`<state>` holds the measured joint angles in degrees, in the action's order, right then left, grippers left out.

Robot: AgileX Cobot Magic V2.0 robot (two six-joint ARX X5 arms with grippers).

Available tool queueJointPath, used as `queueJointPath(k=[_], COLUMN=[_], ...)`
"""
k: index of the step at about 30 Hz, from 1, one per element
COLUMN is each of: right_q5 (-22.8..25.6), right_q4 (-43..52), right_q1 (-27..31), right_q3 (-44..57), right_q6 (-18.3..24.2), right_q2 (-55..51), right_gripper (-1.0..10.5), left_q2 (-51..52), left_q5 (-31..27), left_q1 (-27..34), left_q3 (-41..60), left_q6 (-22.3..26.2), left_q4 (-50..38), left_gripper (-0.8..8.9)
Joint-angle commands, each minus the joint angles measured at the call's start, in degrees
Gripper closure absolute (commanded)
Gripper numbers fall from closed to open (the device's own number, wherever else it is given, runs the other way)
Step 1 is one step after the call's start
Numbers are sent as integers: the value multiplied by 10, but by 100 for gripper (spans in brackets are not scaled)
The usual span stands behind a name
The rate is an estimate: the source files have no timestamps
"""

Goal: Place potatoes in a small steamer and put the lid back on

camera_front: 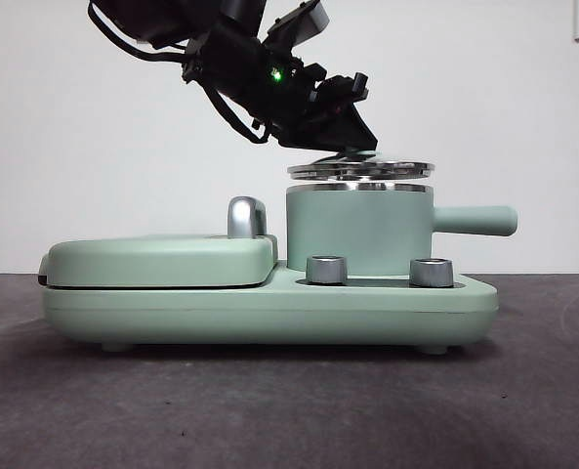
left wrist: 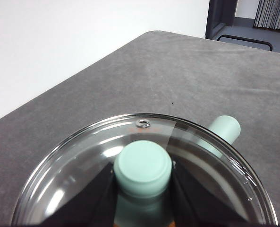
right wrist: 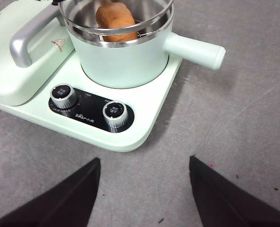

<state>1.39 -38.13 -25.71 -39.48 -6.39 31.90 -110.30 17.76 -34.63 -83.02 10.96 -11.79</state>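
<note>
Grey bench (camera_front: 289, 410): left gripper (left wrist: 143, 189) fingers pinching lid (camera_front: 362, 170) knob just above steamer (camera_front: 359, 233), tilted; may seat crooked; right gripper (right wrist: 144, 189) fingers spread, idle

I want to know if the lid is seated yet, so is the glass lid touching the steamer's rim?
Apart. The front view shows a thin gap between the lid, tilted and held by the left gripper at its knob, and the small steamer.

You are looking at one potato (right wrist: 115, 21), one small steamer (camera_front: 359, 230), one lid (left wrist: 144, 189), two control knobs (right wrist: 64, 95) (right wrist: 114, 113), one grill cover (camera_front: 157, 260) and two grippers (camera_front: 343, 122) (right wrist: 144, 194).
</note>
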Motion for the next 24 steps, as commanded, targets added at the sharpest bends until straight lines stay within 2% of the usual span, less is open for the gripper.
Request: queueJointPath(k=[1, 5, 11, 24], right_q5=[2, 2, 2, 2], right_q4=[4, 4, 4, 3], right_q1=[-3, -3, -3, -3], right_q3=[-2, -2, -2, -2], right_q6=[-5, -5, -5, -5], right_q2=[2, 2, 2, 2], right_gripper=[658, 658, 658, 658], left_q2=[-16, -18, -18, -19], left_q5=[1, 0, -13, -12], left_q1=[-5, -5, -5, -5], left_q3=[-21, -21, -21, -21], left_q6=[6, 8, 47, 46], left_q4=[-15, -12, 5, 30], left_gripper=[798, 798, 798, 798])
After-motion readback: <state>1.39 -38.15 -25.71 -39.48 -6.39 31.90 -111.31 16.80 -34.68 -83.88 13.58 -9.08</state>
